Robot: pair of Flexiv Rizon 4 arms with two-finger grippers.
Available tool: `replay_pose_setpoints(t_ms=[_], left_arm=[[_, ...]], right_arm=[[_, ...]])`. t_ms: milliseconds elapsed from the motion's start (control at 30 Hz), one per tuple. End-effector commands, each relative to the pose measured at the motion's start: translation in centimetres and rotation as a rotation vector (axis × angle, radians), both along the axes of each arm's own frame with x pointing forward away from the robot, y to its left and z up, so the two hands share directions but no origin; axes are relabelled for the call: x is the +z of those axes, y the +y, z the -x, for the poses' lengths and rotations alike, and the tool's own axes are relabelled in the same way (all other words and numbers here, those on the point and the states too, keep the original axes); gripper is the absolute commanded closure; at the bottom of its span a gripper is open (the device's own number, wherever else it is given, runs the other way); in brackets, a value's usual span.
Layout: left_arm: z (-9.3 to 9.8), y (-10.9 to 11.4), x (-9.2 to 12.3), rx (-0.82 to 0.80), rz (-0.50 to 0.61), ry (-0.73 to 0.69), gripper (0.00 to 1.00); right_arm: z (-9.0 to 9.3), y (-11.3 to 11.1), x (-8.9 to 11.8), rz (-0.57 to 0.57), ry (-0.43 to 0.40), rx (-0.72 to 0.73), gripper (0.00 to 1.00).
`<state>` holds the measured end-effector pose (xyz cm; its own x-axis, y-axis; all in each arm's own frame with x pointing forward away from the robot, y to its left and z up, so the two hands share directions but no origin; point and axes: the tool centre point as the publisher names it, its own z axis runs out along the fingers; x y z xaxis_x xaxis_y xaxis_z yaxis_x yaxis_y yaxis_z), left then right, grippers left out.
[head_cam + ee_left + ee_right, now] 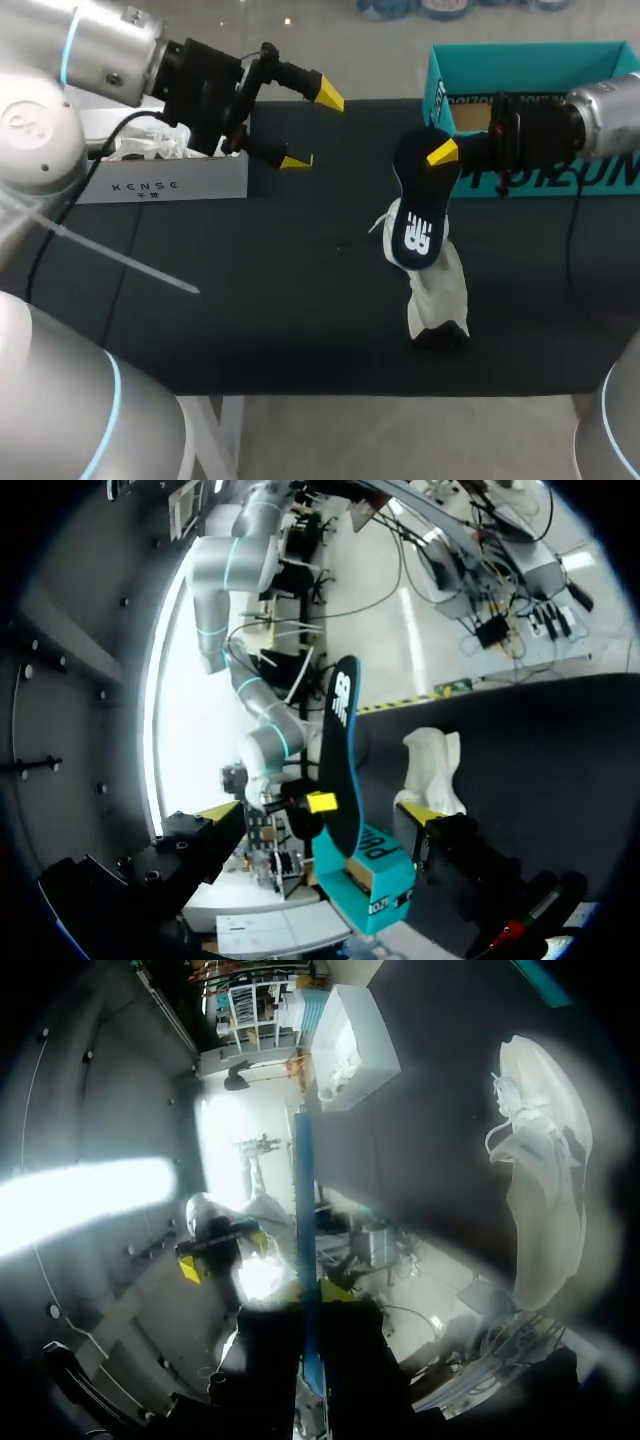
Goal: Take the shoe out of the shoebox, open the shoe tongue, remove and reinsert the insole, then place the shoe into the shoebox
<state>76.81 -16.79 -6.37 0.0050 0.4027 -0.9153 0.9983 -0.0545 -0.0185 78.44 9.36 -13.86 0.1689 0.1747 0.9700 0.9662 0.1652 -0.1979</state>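
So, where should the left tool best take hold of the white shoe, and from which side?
On the shoe, probably the end nearer the front of the table, across its narrow width, coming from the left. The right tool holds the insole over the far end, and the open left tool stands on that free side.

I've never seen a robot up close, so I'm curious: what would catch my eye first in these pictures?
A dark insole with a white logo stands out, pinched roughly flat in the right gripper, close by a white shoe on the black table. The left gripper hovers open near a white box, and a teal shoebox sits at the table's far right.
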Motion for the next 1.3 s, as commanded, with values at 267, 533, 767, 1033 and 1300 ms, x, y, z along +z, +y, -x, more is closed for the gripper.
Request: replay_pose_setpoints(t_ms=[267,533,767,1033,1300], left_arm=[[0.2,-0.1,-0.5,0.038,0.193,-0.007,0.00],[0.6,-0.9,-2.0,-0.030,0.186,-0.057,0.00],[1.1,-2.5,-4.0,-0.105,0.275,-0.113,0.00],[0.9,-5.9,-6.0,-0.107,0.284,-0.096,0.00],[0.2,-9.3,-6.5,-0.041,0.342,-0.066,0.00]], right_arm=[[0.0,0.0,0.0,0.002,0.000,-0.001,1.00],[0.0,0.0,0.0,0.002,0.000,-0.001,1.00],[0.0,0.0,0.0,0.002,0.000,-0.001,1.00],[0.0,0.0,0.0,0.002,0.000,-0.001,1.00],[0.0,0.0,0.0,0.002,0.000,-0.001,1.00]])
